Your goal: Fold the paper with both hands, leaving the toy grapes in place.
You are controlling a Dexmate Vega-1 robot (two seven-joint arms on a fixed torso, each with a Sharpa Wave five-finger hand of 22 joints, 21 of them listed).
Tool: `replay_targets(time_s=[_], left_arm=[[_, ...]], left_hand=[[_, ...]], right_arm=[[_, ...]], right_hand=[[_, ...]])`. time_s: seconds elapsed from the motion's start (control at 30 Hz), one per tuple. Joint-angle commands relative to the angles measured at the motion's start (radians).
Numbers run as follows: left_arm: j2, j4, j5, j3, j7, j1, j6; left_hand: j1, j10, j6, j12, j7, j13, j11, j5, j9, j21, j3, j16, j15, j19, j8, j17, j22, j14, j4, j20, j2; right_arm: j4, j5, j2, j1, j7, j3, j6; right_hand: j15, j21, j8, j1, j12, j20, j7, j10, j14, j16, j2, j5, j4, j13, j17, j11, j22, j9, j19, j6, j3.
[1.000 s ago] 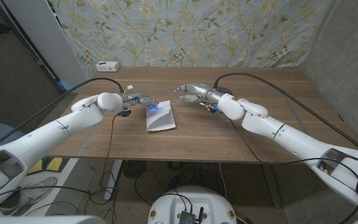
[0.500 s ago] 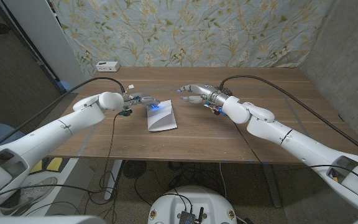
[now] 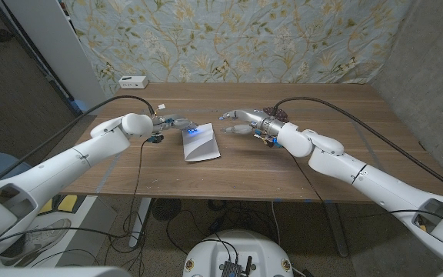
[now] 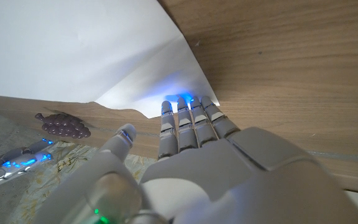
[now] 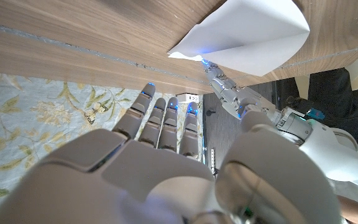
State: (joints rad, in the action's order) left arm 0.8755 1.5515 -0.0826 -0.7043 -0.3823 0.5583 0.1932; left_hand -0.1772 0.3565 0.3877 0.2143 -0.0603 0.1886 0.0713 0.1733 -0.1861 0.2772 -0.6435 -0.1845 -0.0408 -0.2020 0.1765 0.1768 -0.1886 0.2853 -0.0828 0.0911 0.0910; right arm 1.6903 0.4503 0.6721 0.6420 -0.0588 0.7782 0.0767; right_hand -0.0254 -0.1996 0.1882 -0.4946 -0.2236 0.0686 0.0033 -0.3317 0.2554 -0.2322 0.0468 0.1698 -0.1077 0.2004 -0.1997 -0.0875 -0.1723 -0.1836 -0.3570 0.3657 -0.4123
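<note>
The white paper (image 3: pixel 201 143) lies folded on the wooden table (image 3: pixel 337 131), a little left of the middle; it also shows in the left wrist view (image 4: pixel 73 50) and the right wrist view (image 5: pixel 247 34). My left hand (image 3: pixel 171 121) reaches in from the left with straight fingers, and its fingertips (image 4: pixel 188 109) touch the paper's far left corner, glowing blue on it. My right hand (image 3: pixel 241 123) hovers just right of the paper with fingers spread, holding nothing and apart from the sheet. The dark toy grapes (image 3: pixel 269 110) (image 4: pixel 64 126) sit behind the right hand, untouched.
A small white box (image 3: pixel 133 81) stands at the table's far left corner. Black cables run along both arms onto the table. Bare wood stretches to the right of the right arm and along the front edge.
My right hand has drifted a little rightward and toward the near edge. The left hand and the paper stay as they were.
</note>
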Motion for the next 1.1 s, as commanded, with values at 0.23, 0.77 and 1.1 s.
replay_targets(time_s=[0.23,0.77,1.1], left_arm=[[-0.016,-0.028,0.009,-0.021,-0.038,-0.026,0.007],[-0.021,-0.036,0.009,-0.033,-0.055,-0.039,0.013],[-0.018,-0.031,0.012,-0.034,-0.059,-0.038,0.016]], left_hand=[[0.011,0.010,0.001,0.001,-0.008,0.003,0.001,-0.003,-0.001,-0.001,0.009,-0.003,-0.003,-0.009,0.003,0.001,-0.005,0.005,-0.001,0.007,-0.004],[0.021,0.013,-0.008,0.001,-0.007,0.003,0.002,-0.002,0.000,-0.001,0.016,-0.006,-0.005,-0.016,0.003,0.001,-0.005,0.013,-0.004,0.005,-0.009],[0.029,0.022,-0.015,0.002,-0.006,0.003,0.008,-0.001,0.001,0.001,0.020,-0.007,-0.007,-0.024,0.004,0.001,-0.005,0.021,-0.007,0.004,-0.010]], right_arm=[[0.040,0.036,0.017,0.038,-0.031,0.010,0.004],[0.035,0.084,0.008,0.048,-0.031,0.028,0.012],[0.025,0.097,-0.006,0.051,-0.048,0.050,0.023]], right_hand=[[-0.001,0.004,-0.006,0.003,0.014,0.009,-0.001,0.022,-0.016,0.017,-0.030,0.012,-0.010,0.001,0.001,0.011,-0.003,-0.004,0.005,-0.024,0.017],[0.005,0.007,-0.011,-0.026,0.027,0.015,-0.010,0.060,-0.040,0.032,-0.051,0.025,-0.037,0.001,0.007,0.019,-0.002,-0.004,0.016,-0.066,0.022],[0.010,0.009,-0.015,-0.066,0.039,0.016,-0.019,0.118,-0.074,0.043,-0.058,0.036,-0.053,0.002,0.009,0.032,-0.003,-0.004,0.030,-0.121,0.020]])
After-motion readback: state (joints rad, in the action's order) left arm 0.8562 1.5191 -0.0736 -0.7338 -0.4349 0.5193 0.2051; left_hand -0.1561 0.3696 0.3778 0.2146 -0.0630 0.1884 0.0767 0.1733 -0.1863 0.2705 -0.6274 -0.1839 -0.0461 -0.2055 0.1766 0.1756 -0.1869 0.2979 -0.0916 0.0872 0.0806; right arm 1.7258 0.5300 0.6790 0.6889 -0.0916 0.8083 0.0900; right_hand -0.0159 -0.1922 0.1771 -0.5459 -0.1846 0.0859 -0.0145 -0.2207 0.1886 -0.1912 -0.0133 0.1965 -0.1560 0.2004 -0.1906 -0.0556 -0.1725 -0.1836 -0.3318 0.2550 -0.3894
